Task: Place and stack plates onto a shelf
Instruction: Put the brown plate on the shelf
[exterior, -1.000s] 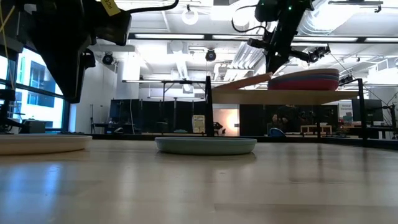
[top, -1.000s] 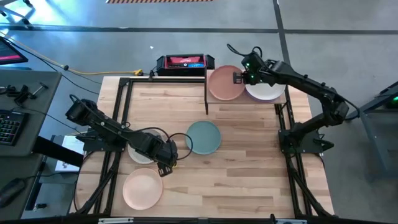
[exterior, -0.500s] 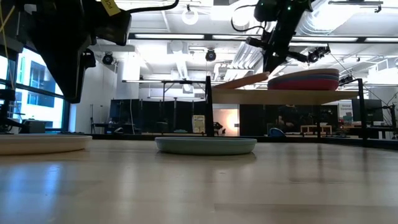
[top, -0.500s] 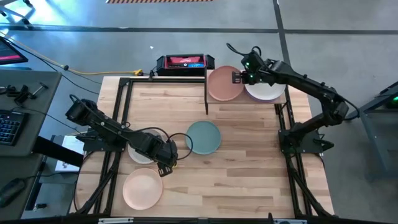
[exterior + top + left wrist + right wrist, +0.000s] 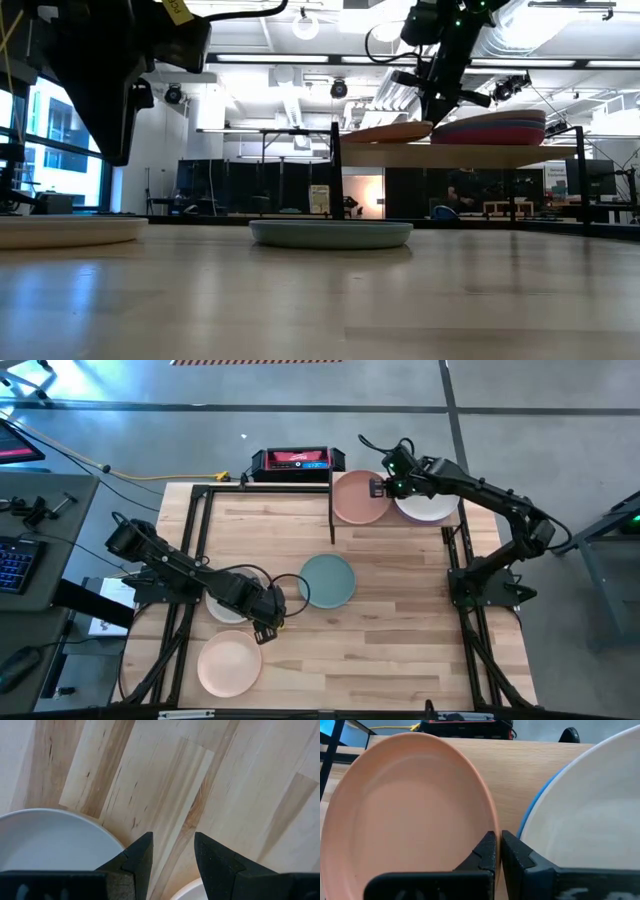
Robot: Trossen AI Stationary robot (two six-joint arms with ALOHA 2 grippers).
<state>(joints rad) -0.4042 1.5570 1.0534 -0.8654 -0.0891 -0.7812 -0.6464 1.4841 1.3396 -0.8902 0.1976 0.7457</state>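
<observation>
Brown plate (image 5: 359,497) on the left half of the shelf (image 5: 470,155), its right edge pinched in the right gripper (image 5: 380,487); jaws closed on the rim, one finger above and one below, clear in the right wrist view (image 5: 496,851). In the low view the plate (image 5: 388,131) sits nearly flat, slightly raised on the gripper side.

Just beside it, on the right half of the shelf, a stack (image 5: 490,128) of plates: cream plate (image 5: 425,505) on top, a blue rim (image 5: 532,815) showing beneath it, purple and magenta edges visible from the side. Brown plate and stack are close together; cannot tell if they touch.

Down on the table (image 5: 400,620): teal plate (image 5: 326,580) near the middle, flat. Grey plate (image 5: 226,605) to its left, partly under the left arm. Peach plate (image 5: 229,663) near the front left corner. All three apart from each other.

Left gripper (image 5: 268,622) hangs over bare table between the grey and peach plates, jaws apart, holding nothing; the left wrist view shows wood grain between the fingers (image 5: 140,857) and the grey plate's edge (image 5: 55,840) off to one side.

Black box with red top (image 5: 297,460) behind the table's back edge. Keyboard (image 5: 15,560) on a desk at far left.
</observation>
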